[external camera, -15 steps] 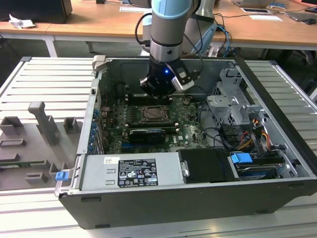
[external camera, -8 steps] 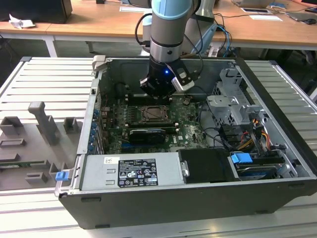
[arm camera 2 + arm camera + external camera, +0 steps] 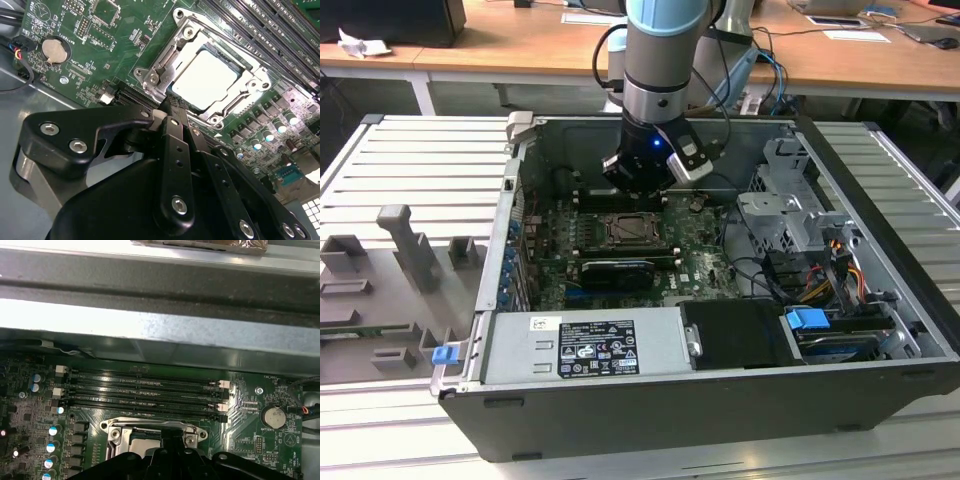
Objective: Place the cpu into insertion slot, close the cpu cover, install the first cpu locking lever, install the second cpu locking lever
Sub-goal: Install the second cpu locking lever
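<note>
In the exterior view the grey slatted worktop (image 3: 410, 160) carries an open computer case (image 3: 720, 400), and nearest the camera inside it lie the silver power supply (image 3: 585, 345) with its label and a blue clip (image 3: 807, 320) by the drive bay toward the exterior view's right. Behind these sits the green circuit board (image 3: 695, 265) with a long black card (image 3: 617, 272) across it, and just beyond the card is the insertion slot (image 3: 625, 230), square with a silvery rim. The arm (image 3: 665, 60) comes down from above and the pincer (image 3: 638, 180) hangs over the board just behind the slot, close to it but not visibly touching. In the second wrist view the pincer (image 3: 172, 102) has its black fingers (image 3: 175, 130) drawn together to a narrow tip with nothing between them, the tip at the near edge of the slot. There the cpu (image 3: 205, 80) lies flat in the insertion slot, its pale face bright, and the cpu cover (image 3: 250, 87) is folded down around it as a silvery frame. A round coin battery (image 3: 53, 50) sits on the board well apart from the slot. In the first wrist view four long memory slots (image 3: 145, 392) run just beyond the socket, with the case's grey metal wall (image 3: 160, 332) farther back
</note>
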Action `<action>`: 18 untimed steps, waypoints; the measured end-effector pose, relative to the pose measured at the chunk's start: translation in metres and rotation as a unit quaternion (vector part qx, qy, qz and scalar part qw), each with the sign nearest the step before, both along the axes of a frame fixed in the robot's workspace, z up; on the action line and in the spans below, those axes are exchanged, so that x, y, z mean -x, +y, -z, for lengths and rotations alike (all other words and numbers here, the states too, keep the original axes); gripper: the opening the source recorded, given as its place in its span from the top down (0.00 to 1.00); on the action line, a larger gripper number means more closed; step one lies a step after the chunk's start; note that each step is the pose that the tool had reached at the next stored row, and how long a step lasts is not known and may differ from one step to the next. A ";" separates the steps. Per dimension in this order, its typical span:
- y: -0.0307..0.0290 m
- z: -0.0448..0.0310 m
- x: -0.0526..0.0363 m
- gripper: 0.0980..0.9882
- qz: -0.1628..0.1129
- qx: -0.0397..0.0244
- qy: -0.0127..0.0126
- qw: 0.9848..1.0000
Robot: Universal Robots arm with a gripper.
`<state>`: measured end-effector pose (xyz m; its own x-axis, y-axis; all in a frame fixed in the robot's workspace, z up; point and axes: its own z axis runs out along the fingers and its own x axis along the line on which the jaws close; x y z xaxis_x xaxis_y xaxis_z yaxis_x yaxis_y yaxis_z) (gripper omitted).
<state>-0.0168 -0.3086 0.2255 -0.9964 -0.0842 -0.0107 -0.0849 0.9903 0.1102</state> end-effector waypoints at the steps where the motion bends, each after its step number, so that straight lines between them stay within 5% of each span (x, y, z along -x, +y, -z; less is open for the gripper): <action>1: 0.0000 0.0000 0.0000 0.99 0.000 0.000 0.000 1.000; 18: -0.0051 0.0000 0.0000 0.99 0.000 0.000 0.000 1.000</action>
<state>-0.0168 -0.3137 0.2255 -0.9964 -0.0838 -0.0106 -0.0844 0.9904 0.1093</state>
